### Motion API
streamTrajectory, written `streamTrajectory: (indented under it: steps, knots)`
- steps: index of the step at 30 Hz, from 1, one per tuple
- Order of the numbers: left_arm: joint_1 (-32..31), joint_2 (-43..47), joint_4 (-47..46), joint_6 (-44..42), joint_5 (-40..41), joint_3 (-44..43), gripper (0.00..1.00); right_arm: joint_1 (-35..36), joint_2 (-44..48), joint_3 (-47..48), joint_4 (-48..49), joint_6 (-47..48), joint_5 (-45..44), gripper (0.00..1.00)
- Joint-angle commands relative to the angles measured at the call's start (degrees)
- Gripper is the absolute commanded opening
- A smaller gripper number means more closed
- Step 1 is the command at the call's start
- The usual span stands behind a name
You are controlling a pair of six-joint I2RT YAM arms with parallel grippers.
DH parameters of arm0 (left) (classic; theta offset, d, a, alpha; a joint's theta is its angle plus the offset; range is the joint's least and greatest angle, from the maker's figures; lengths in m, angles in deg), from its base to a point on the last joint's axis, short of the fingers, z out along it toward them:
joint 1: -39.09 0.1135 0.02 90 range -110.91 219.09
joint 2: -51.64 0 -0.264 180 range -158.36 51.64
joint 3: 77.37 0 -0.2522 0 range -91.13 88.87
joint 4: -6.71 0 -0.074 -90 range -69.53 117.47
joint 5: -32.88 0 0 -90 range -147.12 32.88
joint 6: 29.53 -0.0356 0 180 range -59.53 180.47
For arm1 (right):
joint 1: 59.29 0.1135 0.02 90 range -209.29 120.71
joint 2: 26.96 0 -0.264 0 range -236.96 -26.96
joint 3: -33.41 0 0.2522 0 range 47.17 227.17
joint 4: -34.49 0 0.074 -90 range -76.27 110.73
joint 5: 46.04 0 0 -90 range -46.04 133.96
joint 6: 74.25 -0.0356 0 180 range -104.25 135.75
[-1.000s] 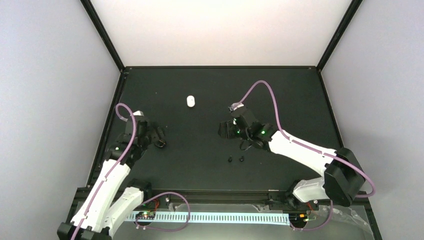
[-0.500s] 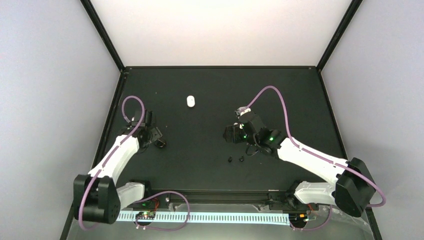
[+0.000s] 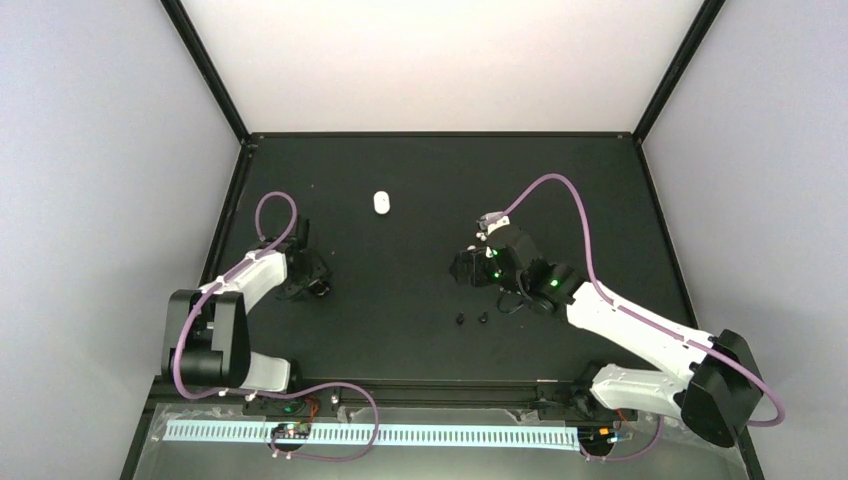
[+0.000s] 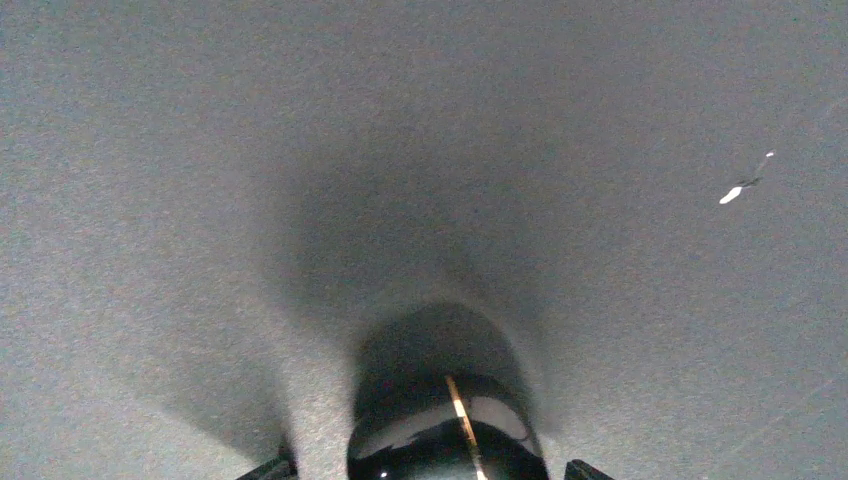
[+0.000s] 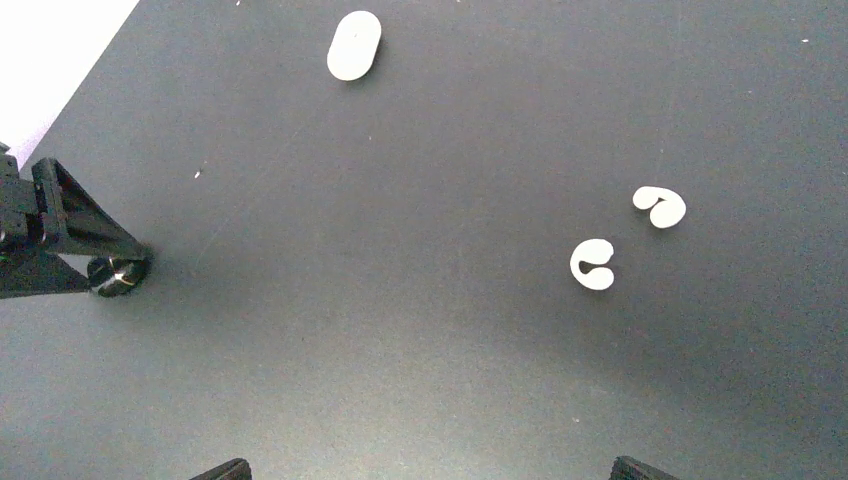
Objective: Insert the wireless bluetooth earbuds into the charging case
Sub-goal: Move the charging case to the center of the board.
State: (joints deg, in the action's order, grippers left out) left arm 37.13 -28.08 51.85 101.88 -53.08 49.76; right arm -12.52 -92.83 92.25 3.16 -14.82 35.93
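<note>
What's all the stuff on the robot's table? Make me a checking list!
Surface: matte black table with tiny white flecks.
Job's things: white oval charging case, closed; two white earbuds lying loose; glossy black round case.
Clutter: nothing seen.
Grippers: left gripper straddles the black case, with gaps showing; right gripper open and empty.
Cables: purple cables arch in loose loops.
Surroundings: pale grey walls, black frame posts.
</note>
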Motion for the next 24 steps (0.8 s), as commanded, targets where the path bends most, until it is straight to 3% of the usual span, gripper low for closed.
streamTrajectory:
  steps: [1,5,13,17,24]
  knots:
    - [0.11,-1.90,-2.83,1.61,-3.37,-0.85,0.72,0.04,2.15,-1.17,-1.78,-0.05,-1.40,0.94]
    - [0.12,-2.89,-3.97,1.67,-3.85,-0.12,0.68,0.06,2.62,-1.35,-2.21,0.15,-1.89,0.94]
    - [-1.15,-2.37,-5.35,1.79,-5.60,0.32,0.47,0.06,3.12,-2.25,-2.47,-0.21,-2.07,0.94]
    - [-2.76,-1.81,-5.46,2.55,-6.08,0.17,0.40,0.06,3.69,-2.61,-2.93,-0.12,-2.60,0.94]
    - [-9.32,0.77,-4.07,5.23,-6.18,-1.14,0.38,0.07,6.16,-3.48,-4.29,0.07,-3.78,0.94]
